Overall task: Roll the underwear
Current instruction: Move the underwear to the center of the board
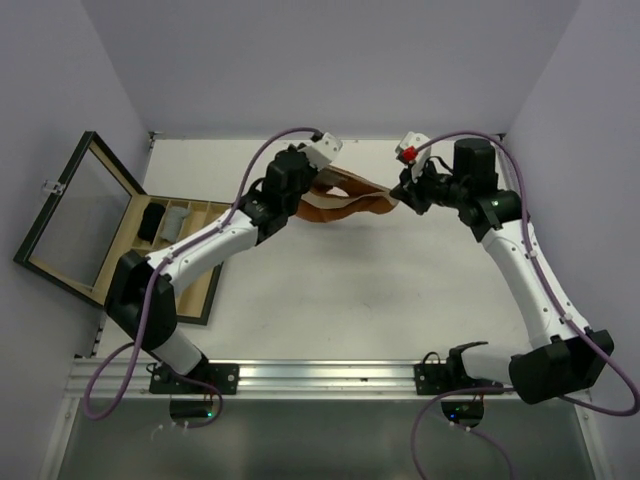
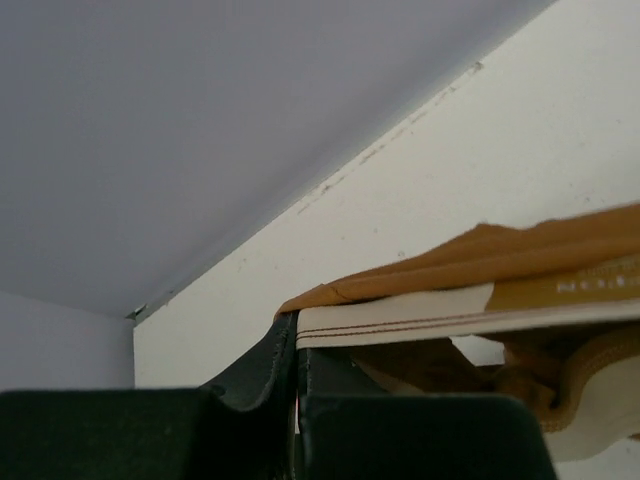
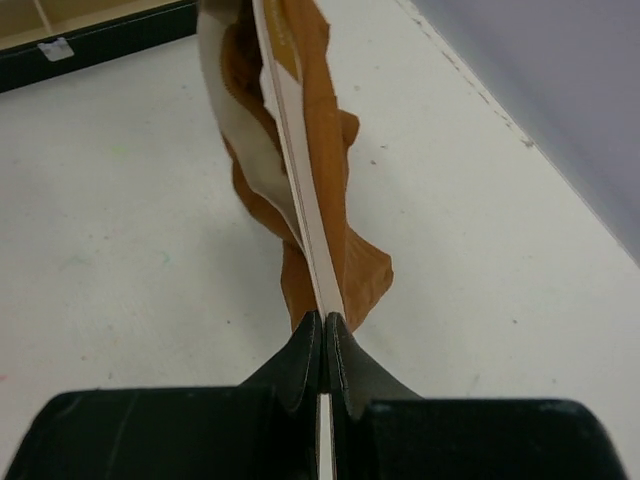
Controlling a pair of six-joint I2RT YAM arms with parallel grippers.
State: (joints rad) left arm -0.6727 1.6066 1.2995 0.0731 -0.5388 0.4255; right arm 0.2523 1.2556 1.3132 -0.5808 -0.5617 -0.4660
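Observation:
An orange-brown underwear [image 1: 345,198] with a white waistband is stretched in the air between both grippers near the back of the table. My left gripper [image 1: 312,183] is shut on its left end; in the left wrist view the waistband [image 2: 400,318] runs out rightward from my left gripper [image 2: 293,330]. My right gripper [image 1: 403,196] is shut on the right end. In the right wrist view the waistband [image 3: 305,205] comes out of my right gripper [image 3: 322,322], with the orange-brown cloth [image 3: 330,120] hanging twisted beside it. Rolled dark and grey underwear [image 1: 160,225] lie in the wooden box.
A compartmented wooden box [image 1: 195,290] with its glass lid [image 1: 70,225] open stands at the left edge of the white table [image 1: 350,300]. Its dark edge [image 3: 90,50] shows at the top left of the right wrist view. The back wall [image 2: 200,120] is close behind the garment.

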